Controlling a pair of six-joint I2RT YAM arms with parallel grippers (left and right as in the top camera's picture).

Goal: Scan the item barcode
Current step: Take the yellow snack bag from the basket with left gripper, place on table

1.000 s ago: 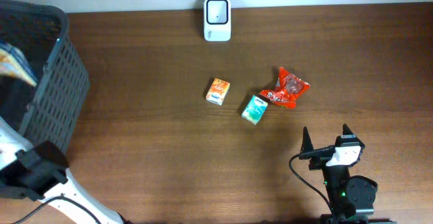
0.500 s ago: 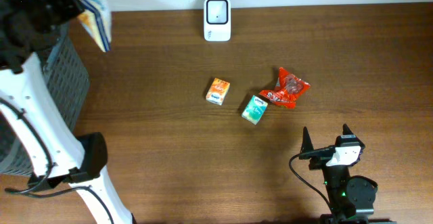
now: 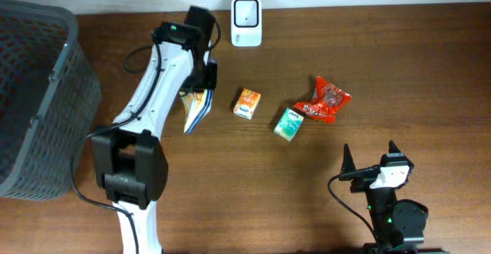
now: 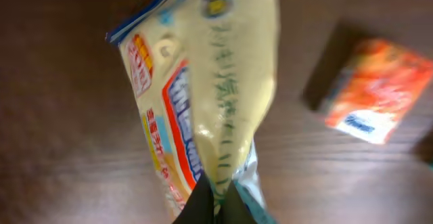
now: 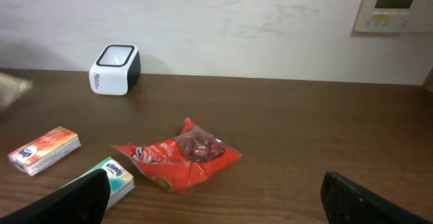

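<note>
A yellow snack bag with blue and red print hangs from my left gripper, which is shut on its top edge. In the left wrist view the bag fills the middle, pinched between the dark fingertips of that gripper. It hangs over the table left of an orange box, in front of the white scanner at the back edge. My right gripper rests open and empty at the front right.
A dark mesh basket stands at the far left. A green tissue pack and a red snack bag lie right of the orange box. The right wrist view shows the scanner, red bag and tissue pack.
My left arm has swung from the basket at the left across to the middle of the table, carrying the yellow bag down beside the orange box. The right arm has not moved.
</note>
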